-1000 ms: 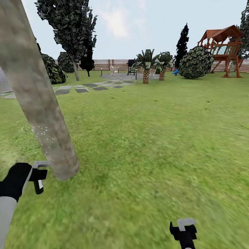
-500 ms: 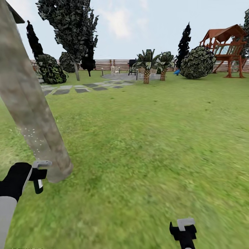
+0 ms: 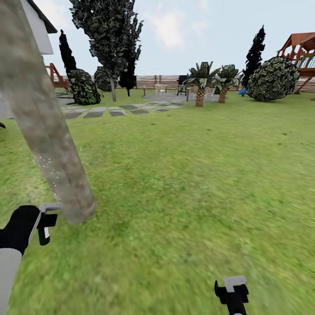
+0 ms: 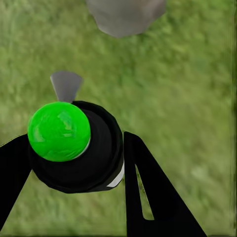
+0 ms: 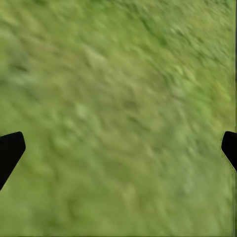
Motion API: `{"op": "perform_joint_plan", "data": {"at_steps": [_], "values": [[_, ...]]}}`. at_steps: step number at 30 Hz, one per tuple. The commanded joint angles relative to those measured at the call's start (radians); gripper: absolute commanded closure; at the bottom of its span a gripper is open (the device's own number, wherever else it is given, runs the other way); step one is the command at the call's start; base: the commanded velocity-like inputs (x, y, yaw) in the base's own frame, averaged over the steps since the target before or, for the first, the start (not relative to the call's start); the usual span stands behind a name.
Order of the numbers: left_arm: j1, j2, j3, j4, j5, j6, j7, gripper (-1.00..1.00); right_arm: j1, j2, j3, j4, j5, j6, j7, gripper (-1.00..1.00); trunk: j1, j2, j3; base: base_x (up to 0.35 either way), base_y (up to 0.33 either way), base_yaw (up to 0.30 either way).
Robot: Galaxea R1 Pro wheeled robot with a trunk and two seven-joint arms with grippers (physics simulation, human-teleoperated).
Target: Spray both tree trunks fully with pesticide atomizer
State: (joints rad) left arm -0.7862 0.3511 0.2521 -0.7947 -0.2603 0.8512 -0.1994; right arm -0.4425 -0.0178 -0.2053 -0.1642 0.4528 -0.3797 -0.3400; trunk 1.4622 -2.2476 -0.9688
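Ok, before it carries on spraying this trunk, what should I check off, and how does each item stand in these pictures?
1. Sprayer held: ok. The left tool is shut on the sprayer bottle.
2. Nozzle aimed at the trunk: ok. The grey nozzle sits beside the near tree trunk and points at it.
3. Spray landing: ok. White specks show on the lower trunk.
4. Trunk fully covered: not ok. Specks sit in one low patch; above it the trunk looks bare.
5. Right tool free: ok. The right tool is open over grass.
6. Second tree sprayed: cannot tell. The far tree is too distant.
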Motion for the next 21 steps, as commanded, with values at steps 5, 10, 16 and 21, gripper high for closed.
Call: {"op": "perform_joint_plan", "data": {"at_steps": [5,10,16,21], "values": [[-0.001,-0.001,0.003,-0.007,-0.010,0.005,-0.013,1.00,-0.001,-0.001,-0.008,0.002,0.010,-0.004,-0.002,-1.00,0.000,0.000,-0.001,0.000,-0.272,0.004],[-0.001,-0.001,0.003,-0.009,-0.010,0.005,-0.011,1.00,-0.001,-0.001,-0.008,0.002,0.010,-0.003,-0.002,-1.00,0.000,0.000,-0.001,0.001,-0.272,0.000],[-0.001,-0.001,0.004,-0.009,-0.010,0.005,-0.008,1.00,-0.001,-0.001,-0.008,0.002,0.010,-0.002,-0.002,-1.00,0.000,0.000,-0.001,0.112,-0.269,0.000],[-0.001,-0.001,0.003,-0.009,-0.010,0.005,-0.007,1.00,-0.001,0.001,-0.008,0.002,0.010,-0.002,-0.002,-1.00,0.000,0.000,-0.001,0.150,-0.264,0.000]]}}
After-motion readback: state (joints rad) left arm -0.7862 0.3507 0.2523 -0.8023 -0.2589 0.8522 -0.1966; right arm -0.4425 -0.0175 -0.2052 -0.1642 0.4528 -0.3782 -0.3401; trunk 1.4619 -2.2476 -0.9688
